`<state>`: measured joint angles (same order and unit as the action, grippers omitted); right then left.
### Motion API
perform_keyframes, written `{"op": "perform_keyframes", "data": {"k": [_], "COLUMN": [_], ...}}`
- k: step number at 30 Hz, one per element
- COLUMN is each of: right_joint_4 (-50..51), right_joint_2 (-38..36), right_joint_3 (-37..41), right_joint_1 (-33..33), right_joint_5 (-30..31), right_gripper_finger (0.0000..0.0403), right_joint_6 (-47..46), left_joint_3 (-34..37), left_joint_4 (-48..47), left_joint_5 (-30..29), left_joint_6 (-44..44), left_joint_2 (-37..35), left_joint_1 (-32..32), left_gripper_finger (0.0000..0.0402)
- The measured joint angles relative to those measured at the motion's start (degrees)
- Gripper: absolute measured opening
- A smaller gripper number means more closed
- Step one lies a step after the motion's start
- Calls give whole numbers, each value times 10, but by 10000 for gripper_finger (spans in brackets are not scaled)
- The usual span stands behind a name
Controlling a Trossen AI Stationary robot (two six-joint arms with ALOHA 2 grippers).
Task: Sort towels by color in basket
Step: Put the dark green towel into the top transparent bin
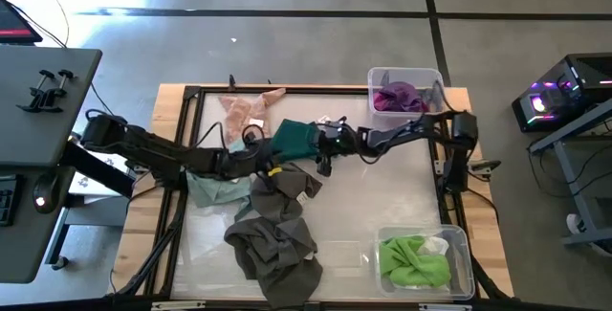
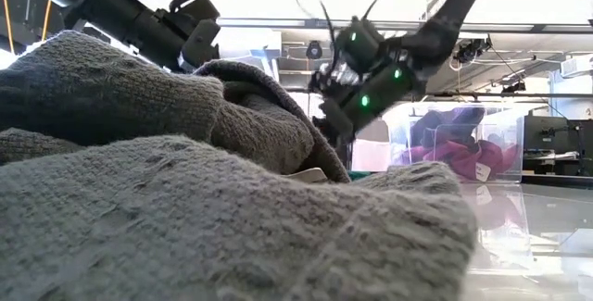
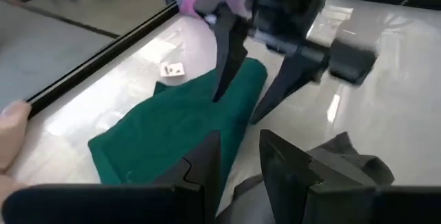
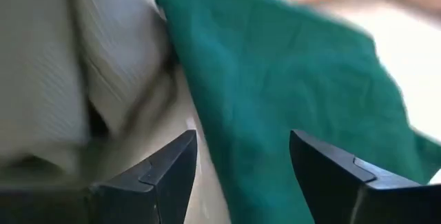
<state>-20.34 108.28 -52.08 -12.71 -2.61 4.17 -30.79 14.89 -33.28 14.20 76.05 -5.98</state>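
Observation:
A dark green towel (image 1: 295, 139) lies flat on the table's middle, far of the grey towels (image 1: 277, 230). It also shows in the left wrist view (image 3: 172, 131) and the right wrist view (image 4: 275, 79). My right gripper (image 1: 323, 163) is open, with its fingers pointing down over the green towel's right edge (image 3: 248, 86). My left gripper (image 1: 264, 156) is a little open and empty, raised beside the green towel's left end, above the grey pile. A peach-pink towel lies at the far left. A pale mint towel (image 1: 215, 188) lies at the left. My right gripper has one fingertip (image 3: 219, 93) over the green towel near its right end, and the other (image 3: 258, 114) just off its near edge. I cannot tell whether the tips touch the cloth or the table. The towel lies flat.
A clear bin (image 1: 432, 74) at the far right holds magenta towels (image 1: 400, 97). A clear bin (image 1: 461, 244) at the near right holds lime green towels (image 1: 413, 261). The grey towel (image 2: 185, 199) fills the near part of the low view. A black frame (image 1: 277, 89) edges the work area.

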Motion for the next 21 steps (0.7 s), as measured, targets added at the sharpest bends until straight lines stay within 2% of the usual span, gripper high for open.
{"op": "perform_keyframes", "data": {"k": [5, 8, 12, 18, 21], "right_joint_4": [-41, -79, -97, -136, -183], "right_joint_2": [56, 83, 99, 103, 106], "right_joint_3": [0, -1, -2, 0, 1], "right_joint_1": [-10, -15, -19, -12, 8], "right_joint_5": [15, 13, 13, 24, 32], "right_gripper_finger": [221, 202, 147, 19, 19], "right_joint_6": [9, 23, 34, -19, -67], "left_joint_3": [0, 0, 0, 0, 0], "left_joint_4": [0, 6, 25, 43, 45], "left_joint_5": [-12, -34, -75, -142, -208], "left_joint_6": [46, 77, 92, 80, 79], "left_joint_2": [25, 48, 86, 105, 91], "left_joint_1": [-17, -32, -52, -91, -122], "left_gripper_finger": [87, 87, 87, 87, 87]}}
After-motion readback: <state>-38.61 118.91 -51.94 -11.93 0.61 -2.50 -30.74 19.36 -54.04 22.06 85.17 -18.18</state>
